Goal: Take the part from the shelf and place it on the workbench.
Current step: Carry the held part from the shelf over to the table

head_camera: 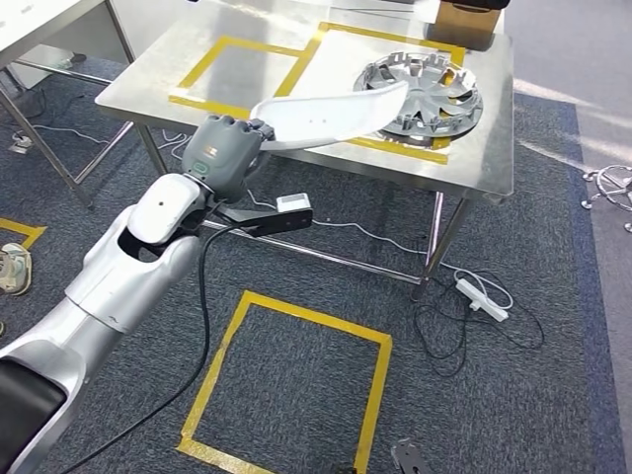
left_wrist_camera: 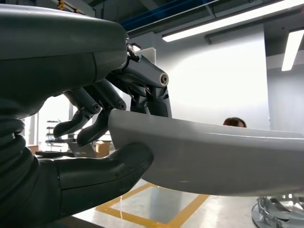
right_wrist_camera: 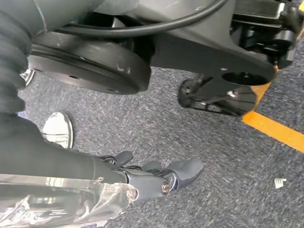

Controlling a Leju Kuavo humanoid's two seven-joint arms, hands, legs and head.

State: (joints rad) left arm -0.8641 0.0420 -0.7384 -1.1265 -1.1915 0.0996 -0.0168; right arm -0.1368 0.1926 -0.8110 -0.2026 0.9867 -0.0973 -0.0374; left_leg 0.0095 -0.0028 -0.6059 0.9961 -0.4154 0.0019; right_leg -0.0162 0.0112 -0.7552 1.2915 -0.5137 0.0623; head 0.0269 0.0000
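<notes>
While the left hand (head_camera: pixel 222 156) reaches out ahead of the robot, it has the part (head_camera: pixel 328 115), a long pale curved panel, pinched at its near end: thumb underneath, dark fingers (left_wrist_camera: pixel 94 110) curled over the top edge, a firm grasp in the left wrist view. The panel runs level from the hand, out over the near edge of the surface (head_camera: pixel 488 148), and its far tip overlaps the rim of the silver hubcap (head_camera: pixel 429 94) lying there. Whether the tip touches that hubcap or just passes above it, I cannot tell. Yellow tape squares (head_camera: pixel 227 74) mark the steel top; the left one is bare, and the hubcap sits across the right one. A cardboard box (head_camera: pixel 466 20) stands at the far edge of the surface.

Down on the dark carpet, another yellow tape square (head_camera: pixel 290 380) lies in front of the robot, and a white power strip (head_camera: pixel 481 296) with loose cable trails near the table leg.

The right hand (right_wrist_camera: pixel 157 178) hangs low over the carpet, fingers loosely extended and apart, holding nothing.
</notes>
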